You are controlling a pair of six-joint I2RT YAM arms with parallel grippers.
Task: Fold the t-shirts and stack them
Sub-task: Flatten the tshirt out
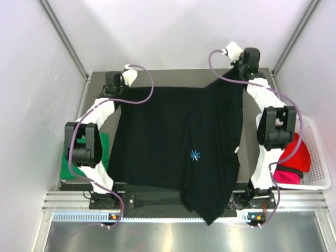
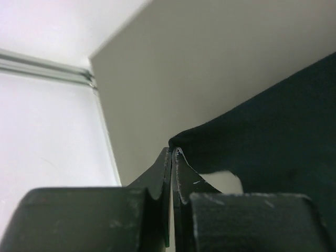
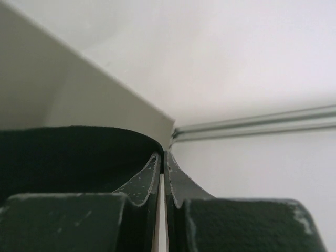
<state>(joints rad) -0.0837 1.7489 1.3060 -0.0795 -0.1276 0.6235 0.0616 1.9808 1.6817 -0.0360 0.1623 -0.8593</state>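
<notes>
The large black t-shirt (image 1: pixel 173 142) lies spread over the table, its light-blue starburst mark (image 1: pixel 195 155) facing up and a flap hanging over the near edge. My left gripper (image 1: pixel 118 92) is shut on the shirt's far left corner; in the left wrist view (image 2: pixel 172 153) the black cloth (image 2: pixel 273 131) runs from the tips to the right. My right gripper (image 1: pixel 242 72) is shut on the far right corner, lifted well up; in the right wrist view (image 3: pixel 162 155) the cloth (image 3: pixel 68 152) runs to the left. A green t-shirt (image 1: pixel 106 149) lies at the table's left edge under the left arm.
A white mesh basket (image 1: pixel 319 163) stands right of the table and holds a red t-shirt (image 1: pixel 295 151) and a pink one (image 1: pixel 286 176). White enclosure walls stand close on three sides. The table's far edge (image 1: pixel 173 72) is just beyond both grippers.
</notes>
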